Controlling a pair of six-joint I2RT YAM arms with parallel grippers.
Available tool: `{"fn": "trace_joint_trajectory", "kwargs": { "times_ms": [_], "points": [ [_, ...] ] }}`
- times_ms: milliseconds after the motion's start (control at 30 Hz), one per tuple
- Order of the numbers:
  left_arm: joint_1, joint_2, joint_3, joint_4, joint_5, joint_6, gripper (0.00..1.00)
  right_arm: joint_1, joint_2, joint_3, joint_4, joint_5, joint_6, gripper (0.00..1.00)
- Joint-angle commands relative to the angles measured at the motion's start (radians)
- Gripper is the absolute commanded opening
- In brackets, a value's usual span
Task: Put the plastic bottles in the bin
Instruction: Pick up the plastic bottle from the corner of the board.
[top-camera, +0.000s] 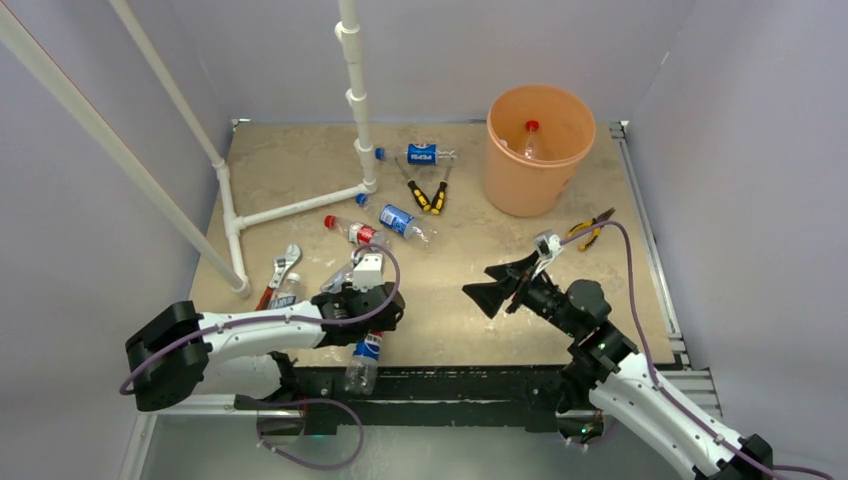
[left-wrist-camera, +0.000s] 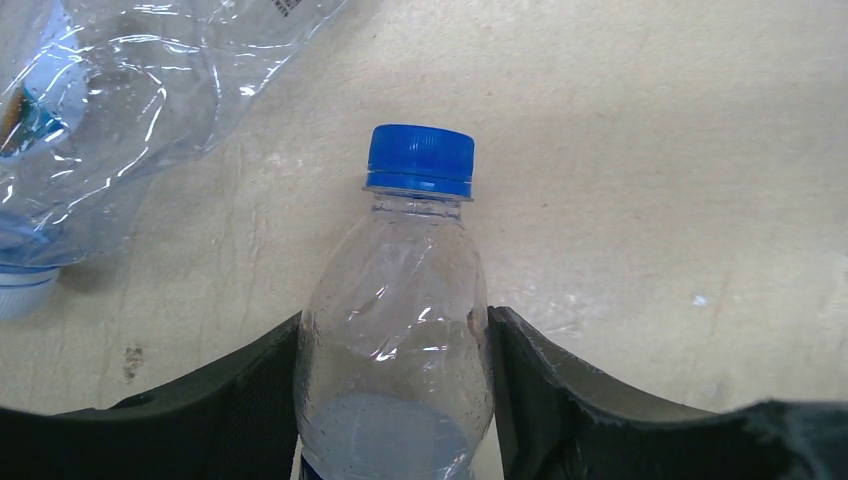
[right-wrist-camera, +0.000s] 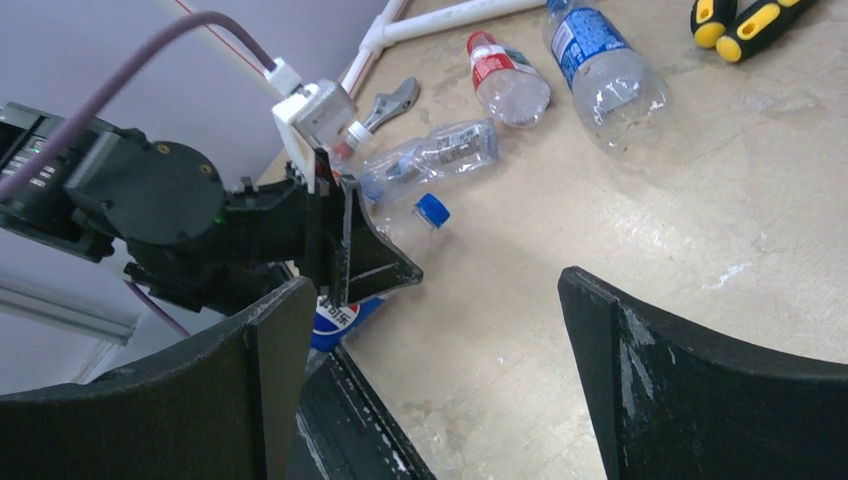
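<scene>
**Left gripper (left-wrist-camera: 392, 332) clamped on a Pepsi bottle (left-wrist-camera: 398, 285), right gripper (right-wrist-camera: 437, 285) wide open**

You can read "pepsi" on the blue label of the blue-capped Pepsi bottle, which is pinched between both fingers at the near edge of the table (top-camera: 450, 330). The left arm lies low along that edge. The right gripper holds nothing and hovers mid-table. One red-capped bottle (top-camera: 531, 138) already sits in the orange bin (top-camera: 505, 175).

The beige table (top-camera: 460, 320) carries the orange bin (top-camera: 520, 185). Left of the bin lie two blue-labelled bottles (top-camera: 422, 155) and two yellow-handled screwdrivers (top-camera: 428, 196), and farther left a wrench (top-camera: 284, 265).
</scene>
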Motion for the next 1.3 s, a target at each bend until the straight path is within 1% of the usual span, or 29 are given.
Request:
{"fn": "trace_joint_trajectory", "kwargs": {
  "times_ms": [0, 167, 267, 400, 533, 633, 700, 900, 1000, 1100, 1267],
  "points": [
    [-0.008, -0.072, -0.020, 0.093, 0.023, 0.038, 0.41, 0.003, 0.013, 0.006, 0.023, 0.003, 0.009, 0.94],
    [-0.010, -0.153, -0.045, 0.168, 0.052, 0.103, 0.35, 0.003, 0.035, -0.009, 0.026, 0.015, 0.028, 0.99],
    [-0.010, -0.229, -0.060, 0.218, 0.059, 0.132, 0.33, 0.002, 0.026, -0.033, 0.028, 0.005, 0.092, 0.99],
    [-0.010, -0.345, -0.073, 0.285, 0.048, 0.170, 0.32, 0.002, -0.021, -0.061, 0.053, 0.031, 0.181, 0.99],
    [-0.010, -0.443, -0.076, 0.356, 0.039, 0.217, 0.33, 0.002, -0.111, -0.108, 0.094, 0.067, 0.267, 0.99],
    [-0.010, -0.512, -0.080, 0.424, 0.043, 0.252, 0.33, 0.002, -0.166, -0.114, 0.117, 0.001, 0.231, 0.99],
    [-0.010, -0.541, -0.086, 0.526, 0.064, 0.279, 0.34, 0.002, -0.162, -0.098, 0.121, -0.051, 0.174, 0.99],
    [-0.009, -0.538, -0.044, 0.718, 0.146, 0.349, 0.34, 0.002, -0.071, -0.022, 0.136, -0.132, 0.101, 0.99],
    [-0.008, -0.521, -0.006, 0.784, 0.200, 0.388, 0.34, 0.002, -0.066, -0.007, 0.157, -0.163, 0.097, 0.99],
    [-0.008, -0.521, 0.022, 0.840, 0.236, 0.415, 0.34, 0.002, -0.082, -0.007, 0.203, -0.204, 0.115, 0.99],
    [-0.008, -0.534, 0.047, 0.918, 0.260, 0.444, 0.33, 0.002, -0.075, -0.010, 0.335, -0.309, 0.166, 0.99]
  ]
}}
